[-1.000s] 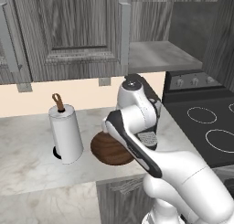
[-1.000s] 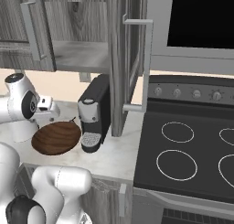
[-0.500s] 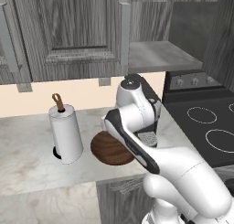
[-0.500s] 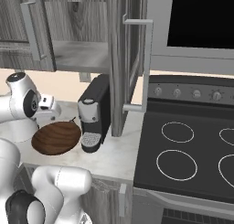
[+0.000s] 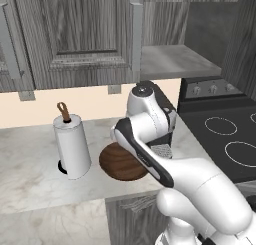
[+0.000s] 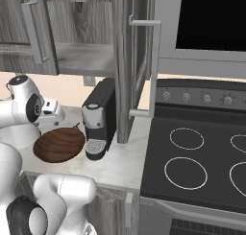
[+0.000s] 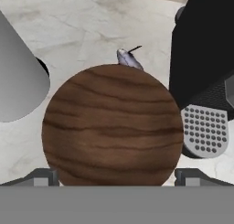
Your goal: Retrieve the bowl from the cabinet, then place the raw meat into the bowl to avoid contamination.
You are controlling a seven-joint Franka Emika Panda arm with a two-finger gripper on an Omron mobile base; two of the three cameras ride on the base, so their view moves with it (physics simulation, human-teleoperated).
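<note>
The dark-brown wooden bowl (image 7: 112, 125) sits upright on the marble counter, between the paper-towel roll and the coffee machine (image 5: 120, 161) (image 6: 58, 144). Just past its far rim lies the raw meat (image 7: 129, 58), a tiny grey-purplish lump with a thin pointed end, resting on the counter outside the bowl. My gripper (image 7: 117, 176) hovers over the bowl's near edge, open, fingertips (image 7: 43, 175) spread narrower than the bowl and holding nothing. The grey wood-grain cabinet (image 5: 90, 34) above stands open, its inner shelf (image 5: 175, 61) bare.
A white paper-towel roll (image 5: 72, 146) stands left of the bowl. A black coffee machine (image 6: 98, 119) stands right of it, drip grille (image 7: 205, 131) near the rim. The open cabinet door (image 6: 139, 61) juts out above the counter. The black stove (image 6: 202, 157) lies further right.
The arm has lifted very slightly above the bowl. The bowl and the meat have stayed where they were.
</note>
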